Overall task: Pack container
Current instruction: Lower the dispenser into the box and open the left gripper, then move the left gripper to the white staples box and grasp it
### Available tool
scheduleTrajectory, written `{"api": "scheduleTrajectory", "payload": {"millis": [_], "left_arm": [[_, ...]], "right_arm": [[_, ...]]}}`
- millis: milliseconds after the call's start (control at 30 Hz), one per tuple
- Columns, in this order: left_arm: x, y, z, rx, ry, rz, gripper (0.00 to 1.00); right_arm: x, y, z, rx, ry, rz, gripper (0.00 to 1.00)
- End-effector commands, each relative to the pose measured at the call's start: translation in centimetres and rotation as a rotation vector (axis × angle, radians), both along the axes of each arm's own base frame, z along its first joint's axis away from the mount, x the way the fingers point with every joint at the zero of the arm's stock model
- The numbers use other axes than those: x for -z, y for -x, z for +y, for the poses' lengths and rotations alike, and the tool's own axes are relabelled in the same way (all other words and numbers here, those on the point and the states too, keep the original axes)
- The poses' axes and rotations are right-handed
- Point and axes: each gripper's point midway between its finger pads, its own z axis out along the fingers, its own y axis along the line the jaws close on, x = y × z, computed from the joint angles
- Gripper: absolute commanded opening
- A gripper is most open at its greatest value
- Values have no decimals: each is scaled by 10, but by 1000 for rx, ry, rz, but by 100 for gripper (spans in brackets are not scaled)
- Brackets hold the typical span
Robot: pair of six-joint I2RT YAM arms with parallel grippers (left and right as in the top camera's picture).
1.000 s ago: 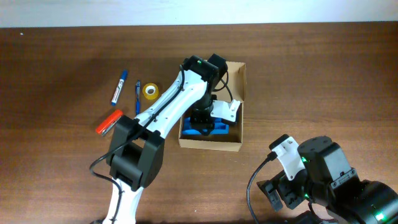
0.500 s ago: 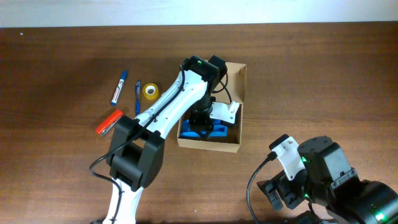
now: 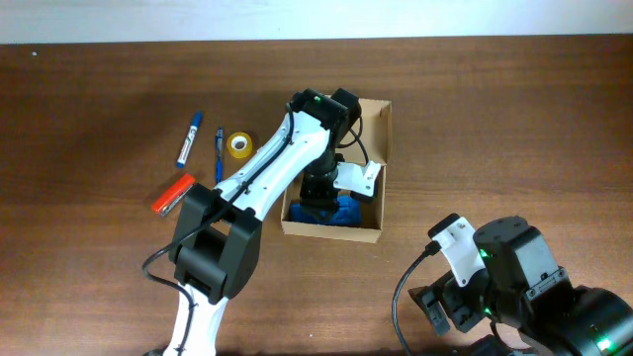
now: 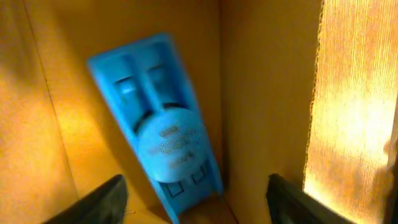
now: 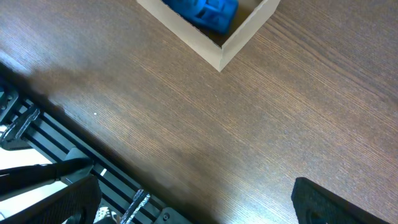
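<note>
The tan cardboard container (image 3: 385,138) stands open at the table's middle. A flat blue plastic tray (image 3: 341,212) lies inside it at the near end. My left gripper (image 3: 320,194) reaches down into the container. In the left wrist view its fingers (image 4: 107,202) are spread wide and hold nothing, just above the blue tray (image 4: 163,127), with the container's inner wall (image 4: 267,93) on the right. My right gripper (image 5: 199,202) is open and empty well above bare table at the front right. Its view shows the container's corner (image 5: 244,36) and the blue tray (image 5: 205,11).
Stationery lies left of the container: a blue marker (image 3: 190,140), a blue pen (image 3: 219,153), a yellow tape roll (image 3: 238,145) and a red-orange item (image 3: 173,194). The right arm's base (image 3: 514,287) fills the front right corner.
The left gripper has shifted slightly inside the container, and less of the blue tray shows under it. The container has slid slightly left. The right arm has not moved.
</note>
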Motion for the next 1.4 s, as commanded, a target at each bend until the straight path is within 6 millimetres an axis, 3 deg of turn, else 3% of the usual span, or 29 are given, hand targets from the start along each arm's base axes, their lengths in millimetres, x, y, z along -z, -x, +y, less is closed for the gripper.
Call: {"api": "scheduleTrajectory", "payload": {"millis": [0,300,467,633,833,933,1133,1367], "left_arm": [[1,2,-3,15,2,6,72],[-5,5,-7,24,1,4,72],[-31,-11,-23,-79,30,-67,72],[-75,-26,-29,-124,73,-149,72],[-112,-46,12,-208,58,-237,72],[-127,-65,47,-317,69,-272,71],[-133,-104,109,-686,139,-230,63],[-144,-142,166,-1245,289,-107,63]], "right_arm": [[-5,-1,1,4,-14,-14,99],[-5,-1,1,4,-14,-14,99],[-5,-1,1,4,-14,-14,99],[-5,-1,1,4,-14,-14,99],[-5,-1,1,4,-14,-14,99],[-5,-1,1,4,-14,-14,99],[-5,-1,1,4,-14,-14,99],[-5,-1,1,4,-14,-14,99]]}}
